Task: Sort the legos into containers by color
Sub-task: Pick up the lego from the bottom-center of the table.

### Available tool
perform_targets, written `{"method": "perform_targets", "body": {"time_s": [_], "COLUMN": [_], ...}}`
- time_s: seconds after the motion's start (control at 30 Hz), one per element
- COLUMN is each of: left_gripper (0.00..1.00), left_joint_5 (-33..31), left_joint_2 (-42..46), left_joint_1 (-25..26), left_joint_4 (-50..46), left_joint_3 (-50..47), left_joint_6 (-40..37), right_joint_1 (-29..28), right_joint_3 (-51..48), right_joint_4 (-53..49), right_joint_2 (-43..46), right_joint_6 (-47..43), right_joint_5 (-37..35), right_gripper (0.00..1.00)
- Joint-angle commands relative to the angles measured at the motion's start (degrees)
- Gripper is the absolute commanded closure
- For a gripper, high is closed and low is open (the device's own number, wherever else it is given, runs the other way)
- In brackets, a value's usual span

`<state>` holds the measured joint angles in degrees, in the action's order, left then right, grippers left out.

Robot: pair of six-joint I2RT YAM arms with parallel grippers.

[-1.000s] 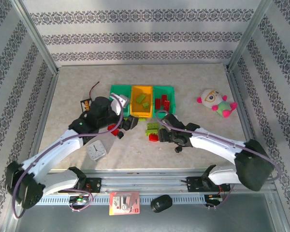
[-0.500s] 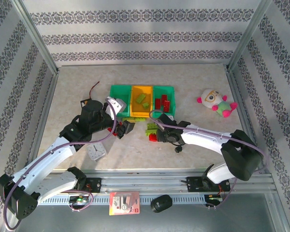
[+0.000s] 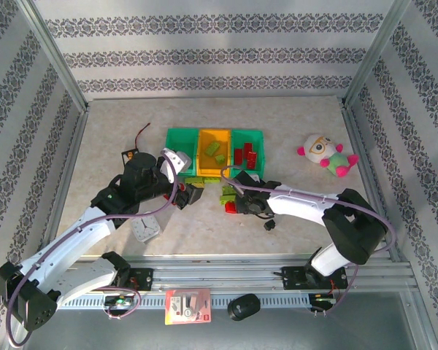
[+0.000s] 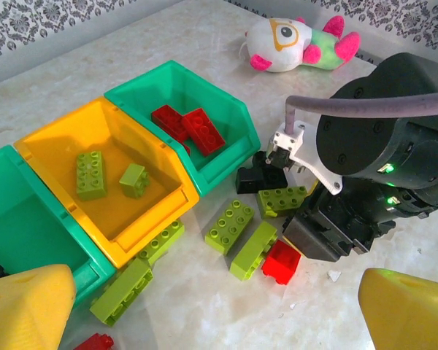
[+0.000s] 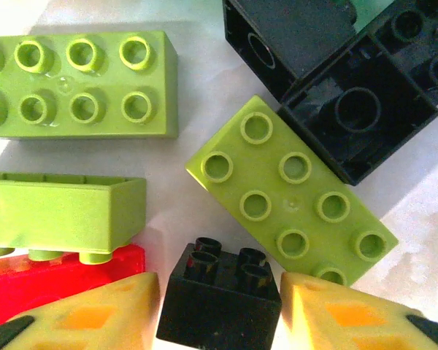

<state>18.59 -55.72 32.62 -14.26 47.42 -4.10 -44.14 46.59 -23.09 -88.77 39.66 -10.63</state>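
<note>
blocked: legos (image 3: 230, 195) packed before containers (image 3: 181, 142), right arm (image 3: 306, 204) over them | free: bare table (image 3: 219, 113) behind containers

A beige marbled table (image 3: 117, 124) carries three bins (image 3: 215, 130), loose bricks (image 4: 231, 225) before them, a plush toy (image 3: 325, 154), a white clock (image 3: 145, 227)

The walls (image 3: 219, 51) were white with bands of dark floral scrollwork, and the table (image 3: 299, 124) was mottled beige. The left bin (image 3: 181, 132) and the right bin (image 3: 250, 132) were teal-green, and the middle bin (image 3: 214, 132) orange-yellow. The middle bin held lime-green bricks (image 4: 91, 173), the right bin red bricks (image 4: 203, 130). The soft toy (image 3: 325, 154) was white with pink and mint-green patches. The left gripper (image 4: 215, 295) had yellow fingers (image 4: 29, 310), as did the right gripper (image 5: 219, 292), whose pads (image 5: 87, 313) flanked a black brick (image 5: 219, 306). The clock (image 3: 146, 227) was white.
</note>
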Motion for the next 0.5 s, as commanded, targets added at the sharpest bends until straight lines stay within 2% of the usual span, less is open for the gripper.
{"method": "perform_targets", "body": {"time_s": [0.0, 0.07, 0.27, 0.47], "left_gripper": [0.01, 0.01, 0.01, 0.01], "left_joint_5": [1.4, 1.3, 2.3, 1.0], "left_joint_2": [-0.3, -0.3, -0.4, 0.7], "left_joint_1": [0.4, 0.5, 0.5, 0.5], "left_joint_4": [-0.2, 0.0, 0.0, -2.8], "left_joint_3": [-0.4, -0.4, -0.5, 0.2], "left_joint_6": [-0.9, -1.1, -1.3, -0.8], "right_joint_1": [-0.7, -0.6, -0.6, -1.1], "right_joint_3": [2.0, 2.3, 3.0, 3.3], "right_joint_4": [-1.4, -1.6, -2.5, -3.0], "right_joint_2": [-1.2, -1.5, -1.3, 3.2], "right_joint_6": [0.8, 0.7, 0.6, -0.9], "right_joint_5": [-1.3, -1.3, -1.5, -1.3], "right_gripper": [0.51, 0.52, 0.63, 0.68]}}
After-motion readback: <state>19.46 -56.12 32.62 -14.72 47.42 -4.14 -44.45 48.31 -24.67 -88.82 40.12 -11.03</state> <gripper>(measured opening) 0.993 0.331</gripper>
